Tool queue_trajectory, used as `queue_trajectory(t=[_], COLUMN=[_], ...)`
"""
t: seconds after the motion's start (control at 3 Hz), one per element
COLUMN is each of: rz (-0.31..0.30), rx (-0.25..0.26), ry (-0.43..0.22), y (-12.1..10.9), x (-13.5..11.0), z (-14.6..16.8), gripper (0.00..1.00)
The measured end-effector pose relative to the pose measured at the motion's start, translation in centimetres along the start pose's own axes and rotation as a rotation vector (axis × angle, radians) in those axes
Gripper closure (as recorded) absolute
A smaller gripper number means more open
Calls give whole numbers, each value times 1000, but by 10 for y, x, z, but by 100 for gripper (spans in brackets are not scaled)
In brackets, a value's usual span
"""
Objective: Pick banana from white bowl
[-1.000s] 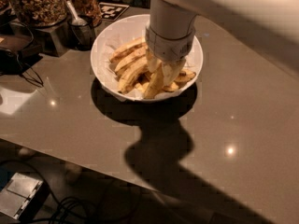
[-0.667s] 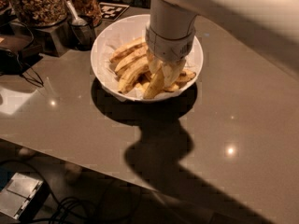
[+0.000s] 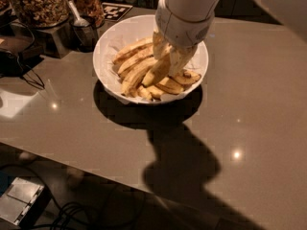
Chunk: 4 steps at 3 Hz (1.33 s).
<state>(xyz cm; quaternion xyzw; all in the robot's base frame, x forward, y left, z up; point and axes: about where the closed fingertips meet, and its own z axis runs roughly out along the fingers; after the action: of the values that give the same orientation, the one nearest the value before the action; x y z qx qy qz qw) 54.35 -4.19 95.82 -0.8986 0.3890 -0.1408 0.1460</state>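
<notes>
**Operator:** Jaws: closed on the banana (image 3: 154, 74), one finger on each side of its upper end. The gripper (image 3: 169, 56) hangs over the middle of the bowl (image 3: 117, 37), pointing down.

**Desk:** Position of the banana?

**Operator:** Inside the rim. The upper end is in my gripper and tilted up. The lower end is at the other bananas (image 3: 132, 56); I cannot tell whether it touches them.

**Desk:** What has changed?

**Operator:**
1. A second ago the gripper sat low in the pile, fingers down among the fruit. It has since risen.
2. The banana has come up with it, from lying flat to a slant.
3. The other bananas lie much as they did. The bowl has not shifted on the table (image 3: 249, 104).

**Desk:** Meaning for the task?

**Operator:** I judge the grasp made and the lift begun, not finished. The banana is not yet clear of the rim.

**Desk:** Next move?

**Operator:** Straight upward travel until the lower end clears both pile and rim. Caution: my grip sits near one end, so the long free end may swing or slip out. The cup (image 3: 85, 30) stands just beside the bowl's far left edge, so I would avoid drifting that way.
</notes>
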Motion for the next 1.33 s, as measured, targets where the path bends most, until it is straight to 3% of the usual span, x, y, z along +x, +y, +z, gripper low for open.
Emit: queue_trajectory(t=[0.33,0.67,1.33], rz=[23,76,200], rx=[78,115,58], ry=[-23,-70,-124], y=[-7,-3,36], x=[-1,-8,-23], z=[-24,-38,-72], gripper=[100,100,100])
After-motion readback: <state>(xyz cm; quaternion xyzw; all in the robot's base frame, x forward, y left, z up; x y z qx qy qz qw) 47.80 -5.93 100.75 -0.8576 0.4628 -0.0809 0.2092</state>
